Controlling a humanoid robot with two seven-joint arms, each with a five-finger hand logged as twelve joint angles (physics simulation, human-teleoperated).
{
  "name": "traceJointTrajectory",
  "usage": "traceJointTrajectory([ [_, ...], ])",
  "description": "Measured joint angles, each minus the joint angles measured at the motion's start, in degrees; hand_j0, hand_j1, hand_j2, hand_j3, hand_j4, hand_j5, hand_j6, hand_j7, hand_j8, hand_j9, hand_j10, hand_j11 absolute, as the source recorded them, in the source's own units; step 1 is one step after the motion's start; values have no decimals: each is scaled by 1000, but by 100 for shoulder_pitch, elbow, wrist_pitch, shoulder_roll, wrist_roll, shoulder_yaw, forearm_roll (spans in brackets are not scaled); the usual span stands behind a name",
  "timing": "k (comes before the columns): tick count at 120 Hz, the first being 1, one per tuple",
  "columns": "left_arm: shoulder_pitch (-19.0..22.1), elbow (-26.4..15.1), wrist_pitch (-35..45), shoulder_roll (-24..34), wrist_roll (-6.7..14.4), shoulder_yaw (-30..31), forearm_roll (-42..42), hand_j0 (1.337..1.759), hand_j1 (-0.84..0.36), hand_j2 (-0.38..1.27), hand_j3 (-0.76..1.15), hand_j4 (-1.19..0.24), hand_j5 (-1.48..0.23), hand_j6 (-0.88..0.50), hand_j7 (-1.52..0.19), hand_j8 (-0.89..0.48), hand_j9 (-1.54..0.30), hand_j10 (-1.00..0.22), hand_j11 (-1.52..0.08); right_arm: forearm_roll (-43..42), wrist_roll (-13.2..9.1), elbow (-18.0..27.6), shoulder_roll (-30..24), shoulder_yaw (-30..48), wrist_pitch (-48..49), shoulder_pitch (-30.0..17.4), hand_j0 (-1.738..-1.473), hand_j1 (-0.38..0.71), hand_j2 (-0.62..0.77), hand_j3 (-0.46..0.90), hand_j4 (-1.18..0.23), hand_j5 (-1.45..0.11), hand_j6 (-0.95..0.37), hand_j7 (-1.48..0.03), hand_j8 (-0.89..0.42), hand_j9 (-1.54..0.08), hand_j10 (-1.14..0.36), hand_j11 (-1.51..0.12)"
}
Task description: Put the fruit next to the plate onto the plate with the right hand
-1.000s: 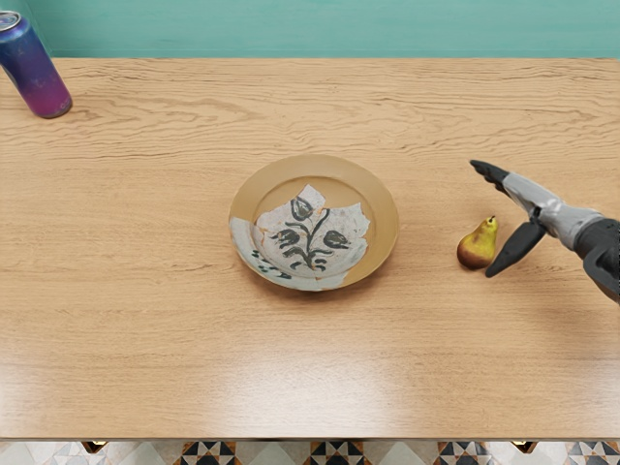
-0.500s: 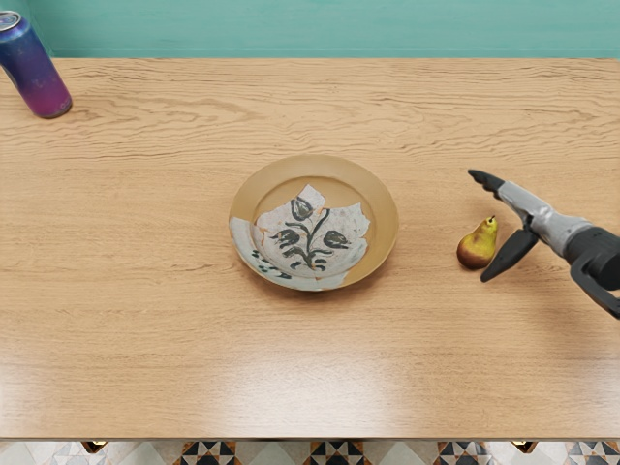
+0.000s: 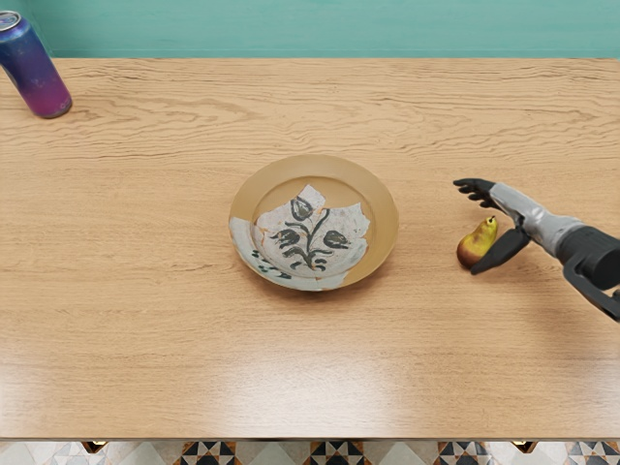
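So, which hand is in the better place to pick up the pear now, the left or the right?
The right. The right hand is open at the pear, fingers above it and thumb beside it, to the right of the plate. No left arm shows in the picture.

Small yellow-red pear [image 3: 477, 245], roughly upright — off the right rim of the tan, flower-painted plate [image 3: 383, 208]

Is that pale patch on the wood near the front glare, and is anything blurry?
Head view: yes, a sheen whitens the light wooden table in front of the tan flower-painted plate; same view, only faint shadows hug the plate's near rim and the small yellow-red pear; everything in the head view looks sharp; the purple-blue can is clipped at the left edge.
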Motion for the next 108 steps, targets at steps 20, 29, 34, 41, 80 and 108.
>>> traceJointTrajectory([
  [20,0,-3,0,0,0,-1,0,1658,348,0,0,-1,-1,-1,-1,-1,-1,-1,-1,-15,-47,22,1,-216,6,122,-1658,-146,-30,0,-175,-223,-177,-223,-176,-223,-175,-223],
  [29,0,-3,0,0,-1,-1,0,1658,348,0,0,-1,-1,-1,-1,-1,-1,-1,-1,-38,-56,52,-2,-260,17,156,-1658,-115,-35,0,-202,-258,-203,-257,-202,-257,-201,-257],
  [34,0,-3,-1,0,-1,-1,0,1658,348,0,0,-1,-1,-1,-1,-1,-1,-1,-1,-55,-61,69,-4,-274,24,178,-1658,-99,-38,0,-215,-275,-216,-274,-215,-274,-214,-274],
  [41,0,-2,0,0,0,-1,0,1658,348,0,0,-1,-1,-1,-1,-1,-1,-1,-1,-70,-65,89,-5,-286,30,197,-1658,-76,-33,0,-237,-304,-239,-303,-238,-304,-237,-303],
  [80,0,-1,1,0,0,-1,0,1658,348,0,0,-1,-1,-1,-1,-1,-1,-1,-1,-105,-70,199,-23,-363,42,258,-1658,43,17,0,-356,-456,-357,-456,-357,-456,-356,-455],
  [108,0,-2,2,0,-2,-3,1,1658,348,0,0,-1,-1,-1,-1,-1,-1,-1,-1,-129,-67,222,-27,-398,45,265,-1658,97,82,0,-436,-554,-438,-552,-438,-552,-437,-551],
])
